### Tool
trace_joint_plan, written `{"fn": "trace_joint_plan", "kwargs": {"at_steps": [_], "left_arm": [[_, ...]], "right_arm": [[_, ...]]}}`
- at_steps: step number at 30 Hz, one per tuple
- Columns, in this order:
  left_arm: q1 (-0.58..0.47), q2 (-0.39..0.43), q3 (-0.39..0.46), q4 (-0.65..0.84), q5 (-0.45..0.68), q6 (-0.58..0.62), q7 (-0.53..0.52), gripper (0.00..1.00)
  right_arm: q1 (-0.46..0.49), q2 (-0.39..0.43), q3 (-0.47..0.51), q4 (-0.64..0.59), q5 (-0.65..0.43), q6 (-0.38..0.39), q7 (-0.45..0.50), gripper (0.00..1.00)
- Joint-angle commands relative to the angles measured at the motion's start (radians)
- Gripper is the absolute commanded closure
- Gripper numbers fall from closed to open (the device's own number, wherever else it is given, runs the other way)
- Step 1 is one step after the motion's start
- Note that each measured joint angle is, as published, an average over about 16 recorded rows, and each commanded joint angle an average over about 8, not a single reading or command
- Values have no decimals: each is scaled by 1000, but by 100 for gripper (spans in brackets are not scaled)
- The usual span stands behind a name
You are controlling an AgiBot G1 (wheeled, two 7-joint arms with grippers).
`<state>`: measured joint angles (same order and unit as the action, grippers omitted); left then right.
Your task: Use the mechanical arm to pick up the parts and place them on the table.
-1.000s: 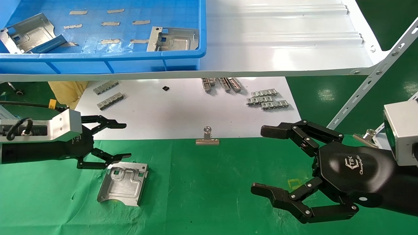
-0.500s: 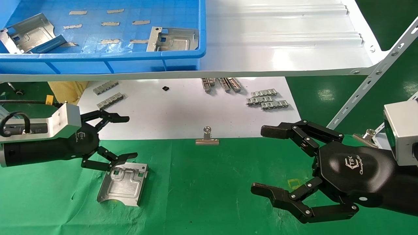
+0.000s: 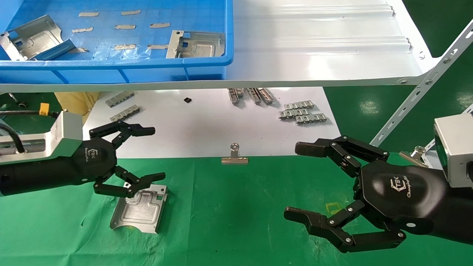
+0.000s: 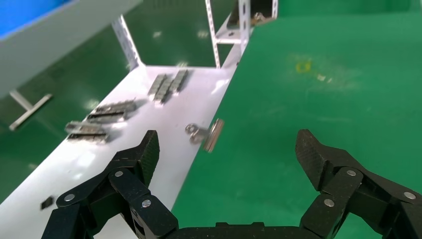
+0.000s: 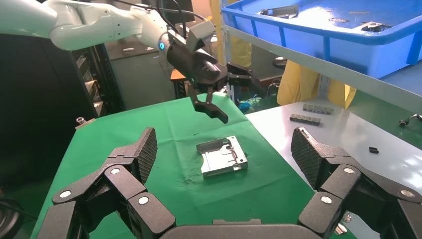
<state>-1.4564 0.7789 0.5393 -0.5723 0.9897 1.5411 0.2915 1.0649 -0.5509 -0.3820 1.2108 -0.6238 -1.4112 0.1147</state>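
Note:
One silvery stamped part (image 3: pixel 139 209) lies flat on the green cloth table (image 3: pixel 229 221), left of centre; it also shows in the right wrist view (image 5: pixel 222 157). My left gripper (image 3: pixel 157 153) hangs open and empty above the part's far edge, and it shows in the right wrist view too (image 5: pixel 219 94). Its own wrist view shows spread black fingertips (image 4: pixel 147 149) over cloth and white tabletop. Two more parts (image 3: pixel 196 44) (image 3: pixel 31 37) lie in the blue bin (image 3: pixel 118 66) on the shelf. My right gripper (image 3: pixel 295 181) is open and empty, parked over the cloth at the right.
A silver binder clip (image 3: pixel 234 157) stands at the cloth's far edge. Small grey link strips (image 3: pixel 303 112) lie on the white tabletop (image 3: pixel 207 125). The glossy white shelf (image 3: pixel 317 55) overhangs the tabletop, with a perforated metal brace (image 3: pixel 425 85) at the right.
My left gripper, now opened wider, has risen and moved right and away from me, from beside the part's left corner to above its far edge. The part and the right arm have not moved.

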Motion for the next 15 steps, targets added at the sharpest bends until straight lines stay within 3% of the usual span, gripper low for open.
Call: {"fn": "trace_joint_plan", "kwargs": {"at_steps": [1, 15], "left_arm": [[24, -10, -16, -44, -16, -3, -30, 0], [189, -83, -128, -352, -128, -22, -237, 0]], "right_arm": [[0, 0, 0, 0, 0, 0, 0, 0], [0, 0, 0, 0, 0, 0, 0, 0]]}}
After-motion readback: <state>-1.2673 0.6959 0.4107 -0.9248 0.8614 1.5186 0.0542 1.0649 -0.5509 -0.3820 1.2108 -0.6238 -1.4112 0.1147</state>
